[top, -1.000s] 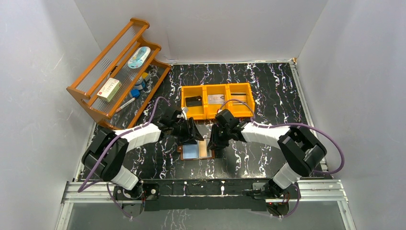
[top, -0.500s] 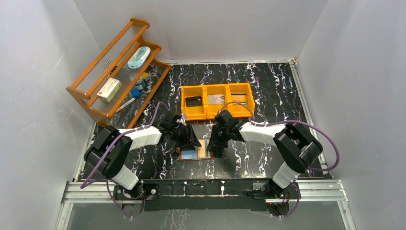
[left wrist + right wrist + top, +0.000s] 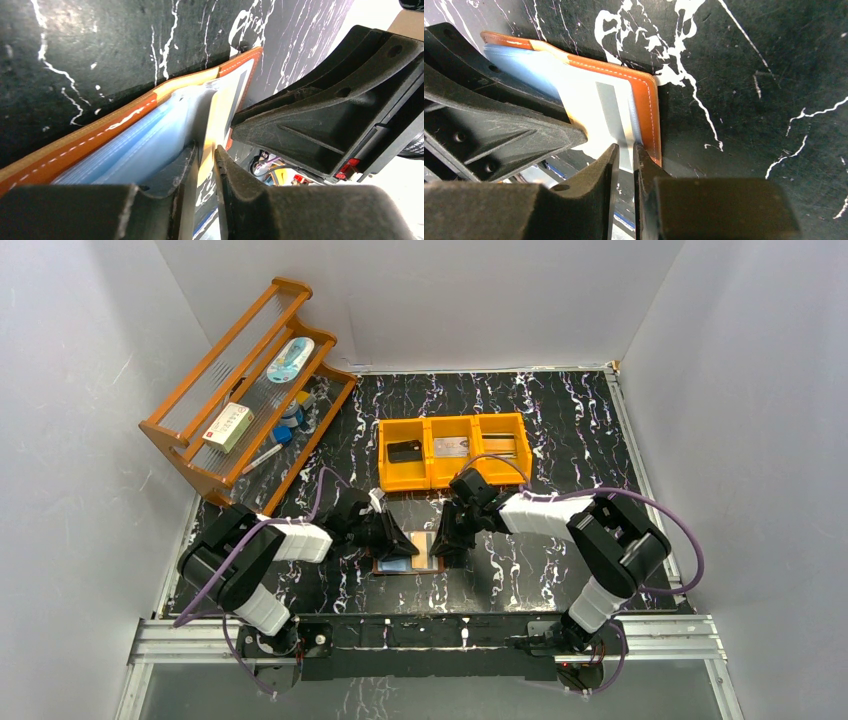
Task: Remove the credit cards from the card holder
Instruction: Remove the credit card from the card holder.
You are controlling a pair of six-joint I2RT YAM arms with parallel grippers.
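The brown leather card holder (image 3: pixel 400 565) lies open on the black marbled table between both grippers. In the left wrist view its stitched edge (image 3: pixel 75 150) and pale-blue pocket show, with a tan credit card (image 3: pixel 217 115) standing out of the pocket. My left gripper (image 3: pixel 206 152) has its jaws nearly together with that card's edge between the tips. My right gripper (image 3: pixel 625 149) is slightly open at the near edge of the holder's right half (image 3: pixel 644 100), where a pale card with a grey stripe (image 3: pixel 599 107) lies. From above, the left gripper (image 3: pixel 398 540) and right gripper (image 3: pixel 446 548) meet over the holder.
An orange three-compartment bin (image 3: pixel 384 455) stands just behind the holder, with a black card (image 3: pixel 405 451) and a silvery card (image 3: pixel 452 446) in it. A wooden rack (image 3: pixel 250 390) with a white-and-red box (image 3: pixel 227 426) leans at the back left. White walls enclose the table.
My left gripper has dropped lower onto the holder's left half and its jaws have narrowed around the tan card. The right gripper has hardly moved.
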